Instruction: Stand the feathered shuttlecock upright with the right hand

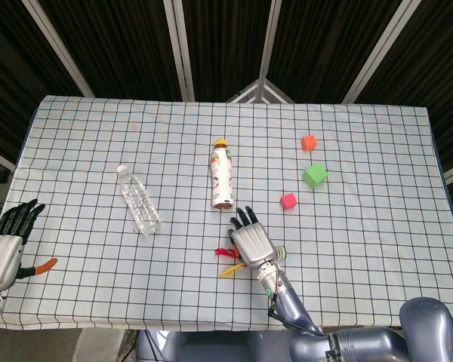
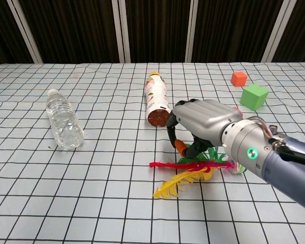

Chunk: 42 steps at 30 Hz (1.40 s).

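Note:
The feathered shuttlecock (image 2: pixel 193 166) lies on its side on the checked cloth, its red, yellow and green feathers pointing left and its pale base to the right. In the head view its feather tips (image 1: pixel 228 260) and pale base stick out from under my right hand (image 1: pixel 251 240). My right hand (image 2: pixel 206 119) hovers palm down right over the shuttlecock. Its fingers curl down around the feathers, with a gap still showing between thumb and fingers. My left hand (image 1: pixel 7 241) hovers at the table's left edge, fingers apart and holding nothing.
A drink bottle (image 2: pixel 157 99) lies just beyond my right hand. A clear water bottle (image 2: pixel 64 124) lies to the left. Green (image 2: pixel 254 96), orange (image 2: pixel 238 78) and pink (image 1: pixel 288 200) cubes sit at the right. My left hand's thumb has an orange tip.

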{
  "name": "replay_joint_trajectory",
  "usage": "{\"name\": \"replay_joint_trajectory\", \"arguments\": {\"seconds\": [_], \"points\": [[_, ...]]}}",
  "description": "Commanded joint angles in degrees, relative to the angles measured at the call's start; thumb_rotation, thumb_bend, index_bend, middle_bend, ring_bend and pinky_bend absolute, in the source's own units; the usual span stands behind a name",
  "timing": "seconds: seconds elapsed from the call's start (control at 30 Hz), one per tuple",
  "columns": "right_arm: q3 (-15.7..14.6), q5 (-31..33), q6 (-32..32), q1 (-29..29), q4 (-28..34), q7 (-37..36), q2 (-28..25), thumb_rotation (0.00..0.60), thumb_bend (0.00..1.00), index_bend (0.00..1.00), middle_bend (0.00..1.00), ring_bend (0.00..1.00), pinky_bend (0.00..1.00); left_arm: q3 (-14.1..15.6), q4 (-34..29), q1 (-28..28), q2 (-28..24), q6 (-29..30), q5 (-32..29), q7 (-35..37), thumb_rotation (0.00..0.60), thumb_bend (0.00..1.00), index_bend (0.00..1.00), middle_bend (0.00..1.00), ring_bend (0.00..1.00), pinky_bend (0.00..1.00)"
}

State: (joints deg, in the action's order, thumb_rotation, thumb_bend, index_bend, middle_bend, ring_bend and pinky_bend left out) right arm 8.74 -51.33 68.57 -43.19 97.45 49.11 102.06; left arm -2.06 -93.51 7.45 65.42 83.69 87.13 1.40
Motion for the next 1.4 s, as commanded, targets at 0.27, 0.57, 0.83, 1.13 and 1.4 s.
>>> {"name": "replay_joint_trajectory", "arguments": {"seconds": [0.27, 0.57, 0.83, 1.13, 1.4], "points": [[-0.77, -0.39, 0.91, 0.34, 1.23, 0.42, -0.13, 0.6, 0.64, 0.55, 0.25, 0.0, 0.0, 0.03, -0.03, -0.04, 0.02, 0.04, -0.03, -0.14, 0.6, 0.0, 0.0, 0.0, 0.0, 0.0], [-0.49, -0.88, 2.76, 0.86, 4.23, 1.7, -3.62, 0.6, 0.64, 0.55, 0.25, 0.0, 0.0, -0.01, 0.0, -0.01, 0.05, -0.08, -0.19, -0.22, 0.6, 0.0, 0.0, 0.0, 0.0, 0.0], [-0.2, -1.07, 5.15, 2.14, 9.45, 3.08, -10.81, 0.6, 0.64, 0.55, 0.25, 0.0, 0.0, 0.02, -0.01, -0.02, 0.15, -0.15, -0.29, -0.5, 0.6, 0.0, 0.0, 0.0, 0.0, 0.0], [0.23, -1.71, 7.34, 4.36, 13.54, 1.17, -18.25, 0.6, 0.64, 0.55, 0.25, 0.0, 0.0, 0.17, -0.11, -0.13, 0.21, -0.07, -0.24, -1.09, 0.6, 0.0, 0.0, 0.0, 0.0, 0.0], [0.25, -2.92, 8.72, 6.26, 16.02, -0.9, -23.95, 0.6, 0.64, 0.55, 0.25, 0.0, 0.0, 0.15, -0.2, -0.23, 0.3, 0.0, -0.42, -1.46, 0.6, 0.0, 0.0, 0.0, 0.0, 0.0]]}}
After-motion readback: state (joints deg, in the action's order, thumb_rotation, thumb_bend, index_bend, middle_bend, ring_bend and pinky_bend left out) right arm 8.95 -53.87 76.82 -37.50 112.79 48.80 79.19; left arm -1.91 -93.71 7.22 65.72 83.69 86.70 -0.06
